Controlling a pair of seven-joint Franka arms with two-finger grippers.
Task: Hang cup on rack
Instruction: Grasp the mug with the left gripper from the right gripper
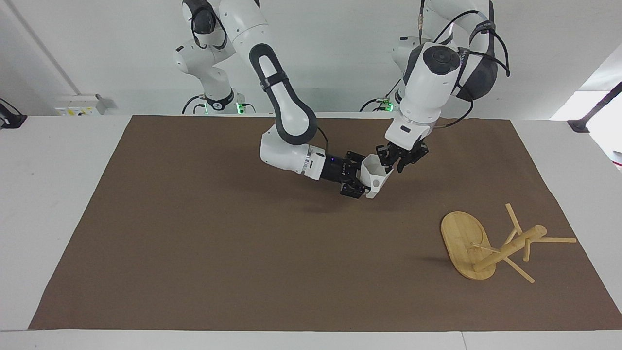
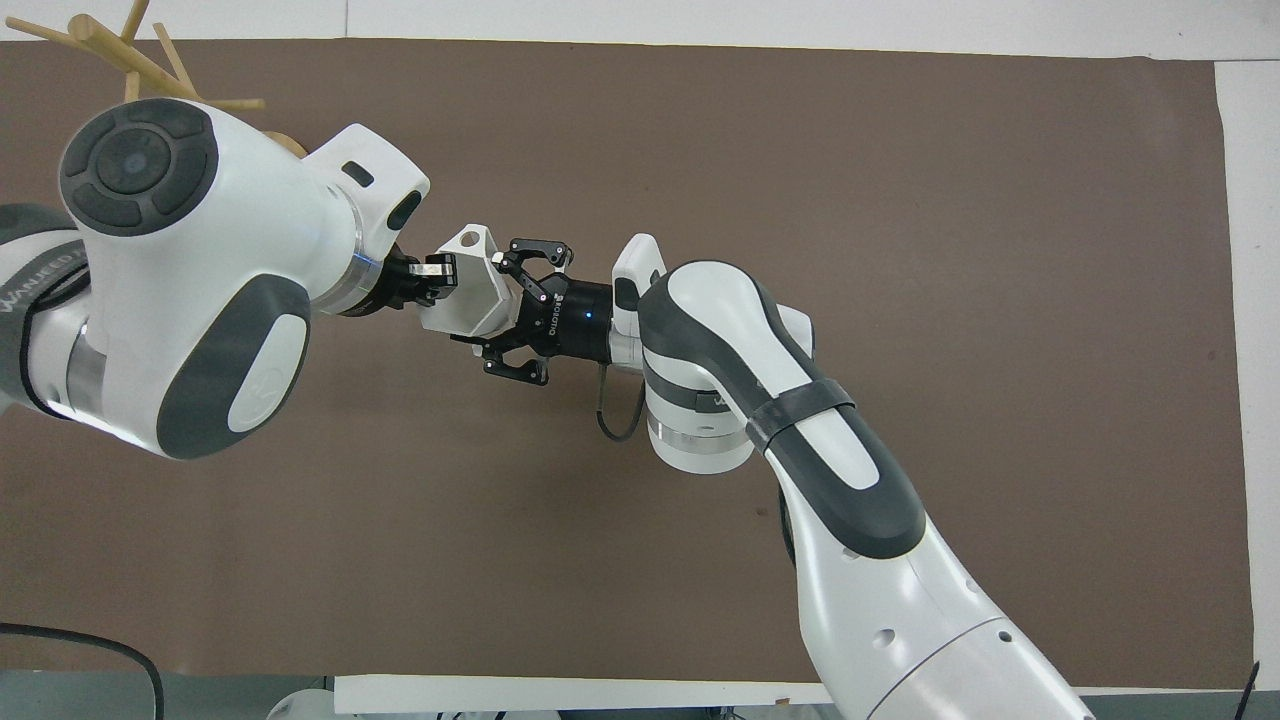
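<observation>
The white faceted cup (image 1: pixel 375 176) is held in the air over the middle of the brown mat, its rim turned toward the left arm's end. My right gripper (image 1: pixel 360 182) is shut on its tapering body. My left gripper (image 1: pixel 389 159) comes down onto the cup's upper rim, and its fingers are closing around the rim wall. In the overhead view the cup (image 2: pixel 472 298) sits between the left gripper (image 2: pixel 432 280) and the right gripper (image 2: pixel 508 318). The bamboo rack (image 1: pixel 486 248) is on the mat toward the left arm's end and looks tipped over.
The brown mat (image 1: pixel 194 243) covers most of the white table. In the overhead view my left arm hides the rack's base, and only its post and pegs (image 2: pixel 120 62) show at the mat's corner.
</observation>
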